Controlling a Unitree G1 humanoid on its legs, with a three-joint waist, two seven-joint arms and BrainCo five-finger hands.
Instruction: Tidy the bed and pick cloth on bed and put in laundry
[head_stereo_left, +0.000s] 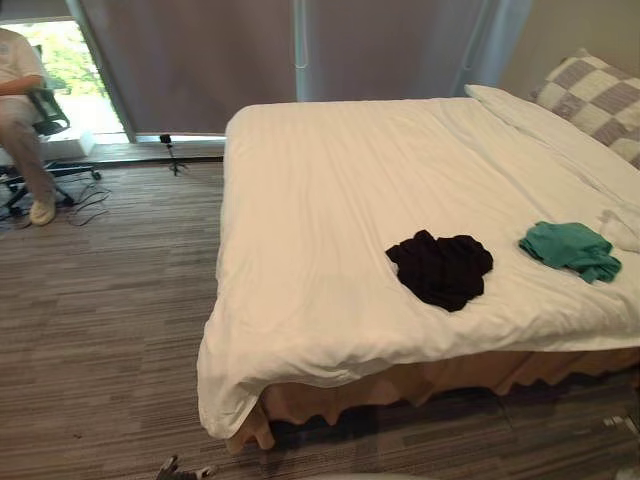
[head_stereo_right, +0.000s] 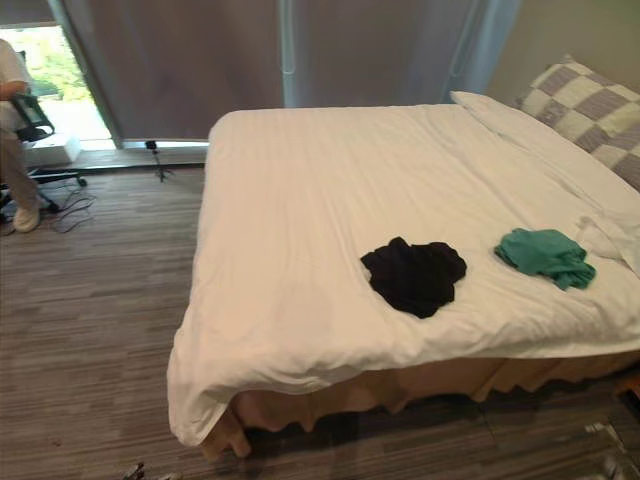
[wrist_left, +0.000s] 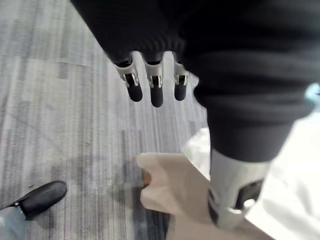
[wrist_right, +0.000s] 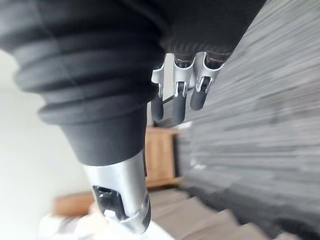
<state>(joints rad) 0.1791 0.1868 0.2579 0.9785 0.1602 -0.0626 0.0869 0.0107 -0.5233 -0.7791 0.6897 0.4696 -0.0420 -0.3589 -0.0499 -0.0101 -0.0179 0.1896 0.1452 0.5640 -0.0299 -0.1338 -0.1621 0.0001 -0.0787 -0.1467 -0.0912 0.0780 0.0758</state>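
Note:
A crumpled black cloth (head_stereo_left: 440, 268) lies on the white bed (head_stereo_left: 330, 200) near its front edge. A green cloth (head_stereo_left: 570, 250) lies bunched up to the right of it, close to the bed's right side. The two cloths are apart. My left hand (wrist_left: 156, 90) hangs over the carpet by the bed's near left corner, fingers relaxed and holding nothing. My right hand (wrist_right: 177, 95) also hangs over the carpet, relaxed and with nothing in it. Both hands are well short of the cloths.
A checkered pillow (head_stereo_left: 600, 100) lies at the bed's far right. The beige bed skirt (head_stereo_left: 420, 385) hangs below the sheet. A person (head_stereo_left: 25, 110) sits on an office chair at the far left by the window. Grey curtains (head_stereo_left: 250, 50) hang behind the bed. Striped carpet (head_stereo_left: 100, 320) lies to the left.

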